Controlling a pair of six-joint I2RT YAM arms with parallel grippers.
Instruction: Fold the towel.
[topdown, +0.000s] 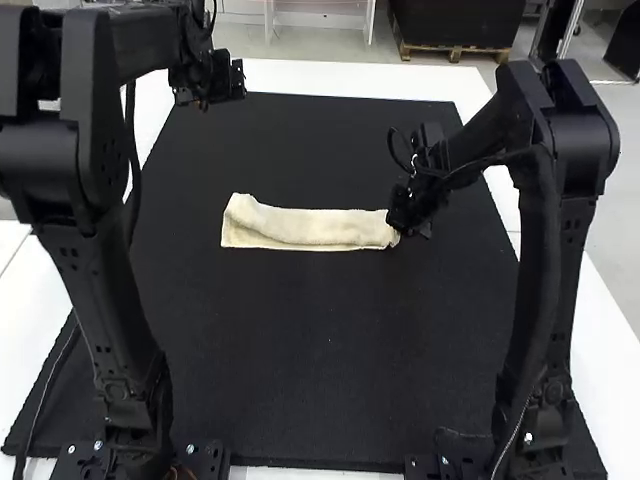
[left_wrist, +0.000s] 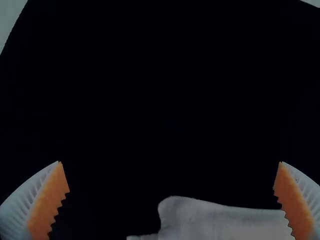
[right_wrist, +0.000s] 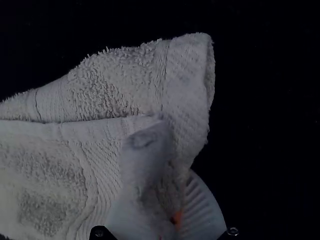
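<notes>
The cream towel (topdown: 310, 228) lies as a long, narrow folded strip across the middle of the black mat. At its right end my right gripper (topdown: 405, 222) is down on the cloth. In the right wrist view that gripper (right_wrist: 167, 200) is shut on a bunched pinch of the towel (right_wrist: 110, 85), near a hemmed edge, and layers of cloth overlap beside it. My left gripper (topdown: 215, 82) stands apart from the towel, beyond its left end near the mat's far left. In the left wrist view this gripper (left_wrist: 170, 162) is wide open, with part of the towel (left_wrist: 215, 220) visible beyond it.
The black mat (topdown: 300, 350) covers most of the white table (topdown: 350, 78), whose border shows along the far side and both flanks. Both arms rise from the near edge, one on each side of the mat.
</notes>
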